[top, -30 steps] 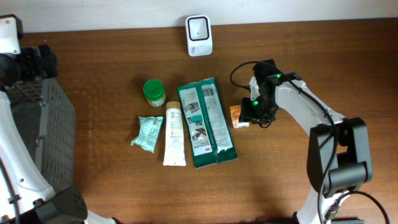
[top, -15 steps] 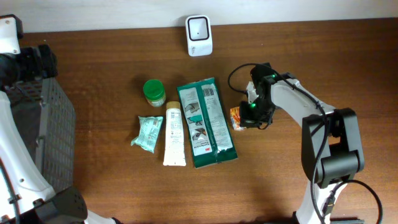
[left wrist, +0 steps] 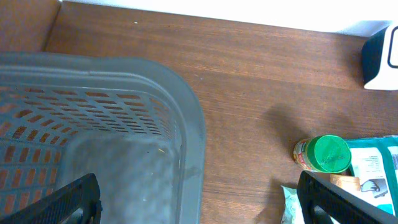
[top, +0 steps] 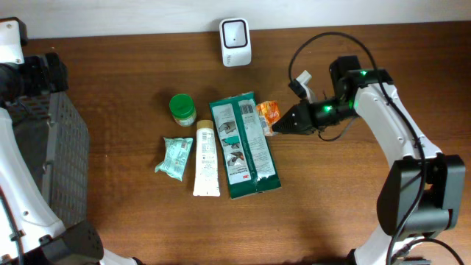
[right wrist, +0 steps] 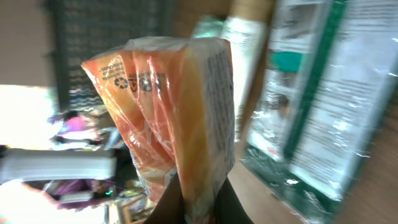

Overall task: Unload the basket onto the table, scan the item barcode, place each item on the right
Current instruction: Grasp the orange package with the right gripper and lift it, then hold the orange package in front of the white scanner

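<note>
Orange packet gripped; scan not yet made

Orange packet (top: 268, 114) is shown pinched at one end between the closed jaws of the right gripper (top: 283, 125) and held off the table (top: 368, 213), over its middle and somewhat toward the far edge. It hangs just beside the far right corner of the green pack (top: 243, 143), which lies flat at mid-table. The tube (top: 207, 158), pouch (top: 175, 157) and jar (top: 182, 109) lie beside the pack, toward the left edge. The scanner (top: 235, 32) stands at the middle of the far edge, apart from the packet, with bare wood between them.

In the right wrist view the packet is seen edge-on, with crinkled film on one face and fine print on another. The print is too blurred for a barcode to be told. The left gripper (left wrist: 199, 202) is held with jaws spread wide and empty above the basket (left wrist: 124, 93) at the left edge.

Pick-up is judged done. What is left, as judged: the packet is to be carried to the scanner, the barcode face found and turned toward its window, and the reading made. Nothing shows that a scan has been registered.
</note>
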Motion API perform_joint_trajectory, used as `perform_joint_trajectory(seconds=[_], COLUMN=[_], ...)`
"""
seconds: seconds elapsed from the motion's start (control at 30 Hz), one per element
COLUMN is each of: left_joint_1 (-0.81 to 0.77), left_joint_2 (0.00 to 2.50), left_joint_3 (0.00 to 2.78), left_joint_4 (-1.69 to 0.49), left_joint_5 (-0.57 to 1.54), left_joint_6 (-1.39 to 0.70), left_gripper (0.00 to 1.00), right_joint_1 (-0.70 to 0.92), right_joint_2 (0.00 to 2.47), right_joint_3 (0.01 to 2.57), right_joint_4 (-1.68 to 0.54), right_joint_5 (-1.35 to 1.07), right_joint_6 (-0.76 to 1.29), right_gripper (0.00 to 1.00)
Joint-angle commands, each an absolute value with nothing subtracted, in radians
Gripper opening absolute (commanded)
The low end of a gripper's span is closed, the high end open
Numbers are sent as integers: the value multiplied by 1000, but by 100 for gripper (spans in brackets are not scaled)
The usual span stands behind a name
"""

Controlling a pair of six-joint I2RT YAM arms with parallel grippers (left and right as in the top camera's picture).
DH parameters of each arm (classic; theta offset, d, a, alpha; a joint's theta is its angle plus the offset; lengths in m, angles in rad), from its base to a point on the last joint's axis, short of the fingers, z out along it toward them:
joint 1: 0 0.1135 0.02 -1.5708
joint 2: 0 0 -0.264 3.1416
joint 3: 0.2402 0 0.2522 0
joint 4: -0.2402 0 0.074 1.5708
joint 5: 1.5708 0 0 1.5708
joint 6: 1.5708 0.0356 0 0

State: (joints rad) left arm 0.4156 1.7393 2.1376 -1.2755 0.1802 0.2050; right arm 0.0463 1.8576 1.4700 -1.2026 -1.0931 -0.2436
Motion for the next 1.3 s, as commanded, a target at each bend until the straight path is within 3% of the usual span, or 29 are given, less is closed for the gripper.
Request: perform_joint_trajectory(seconds=[0.0,0.37,0.57,0.63,0.7,0.77,0.87,1.1,1.27], left_joint_1=[420,420,420,420,420,420,420,420,420], left_joint_2=[1741,1741,1741,1741,1741,1741,1741,1741,1741], left_joint_3=[2135,2135,2135,2135,2135,2135,2135,2135,2135], left_joint_4=[-1274,-1274,-1274,-1274,-1274,-1274,-1274,-1274,-1274], left_joint_5=[191,191,191,191,191,191,191,191,191], left_joint_6=[196,196,196,196,196,196,196,196,196], left_gripper=[99,99,99,99,99,99,99,99,99], right_joint_1=[22,-7,-6,1,21,73,192,395,456], right_joint_2=[1844,1806,1790,1790,1790,1790,1797,1974,2155], right_joint_3=[1484,1551,1551,1551,1551,1551,1608,1996,2132], right_joint_4=[-1289,-1620,-1581,-1487,-1339,-1134,-1000,-976,-719], right_joint_5=[-1309,-1339,-1320,-1277,-1148,-825,-392,166,496], right_joint_6=[-421,-708,-706,-614,-389,-54,158,153,-78], right_gripper=[4,4,4,4,4,4,4,4,4])
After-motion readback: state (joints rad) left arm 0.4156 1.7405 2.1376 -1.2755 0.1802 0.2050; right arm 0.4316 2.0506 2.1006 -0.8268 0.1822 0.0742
